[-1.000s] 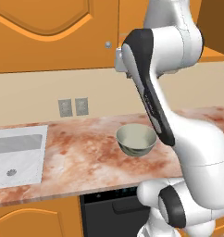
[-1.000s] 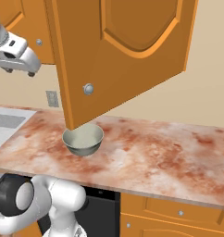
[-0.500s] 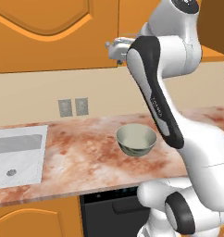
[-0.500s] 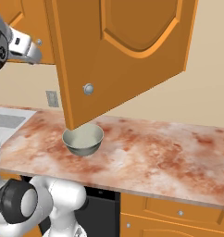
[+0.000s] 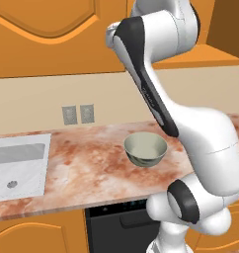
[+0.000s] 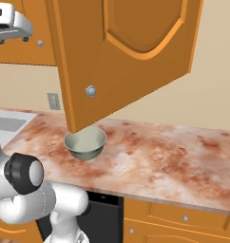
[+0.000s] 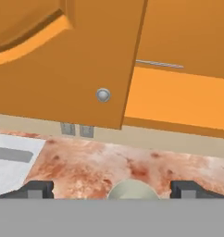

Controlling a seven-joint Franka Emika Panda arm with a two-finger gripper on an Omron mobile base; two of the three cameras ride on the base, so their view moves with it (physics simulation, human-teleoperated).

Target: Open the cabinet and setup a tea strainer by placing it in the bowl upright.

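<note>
The claw is released, its 2 tips spread wide and nothing between them. It looks at the cabinet from just outside: the closed left door with its knob sits ahead and to the left, and the opened right half, with its bare shelf, lies ahead and to the right. On that shelf, up and right of the claw, a thin grey line runs nearly level, side to side across the claw's line of sight; I judge this to be the strainer's handle, so its long axis lies crosswise to the reach. Which end carries the mesh basket I cannot tell, and the basket itself is hidden. The bowl stands on the counter below the claw, far under its tips, mouth up. The swung-out door hangs above the bowl. The next reach should go up and rightward into the opening, with the tips turned to straddle that level line.
</note>
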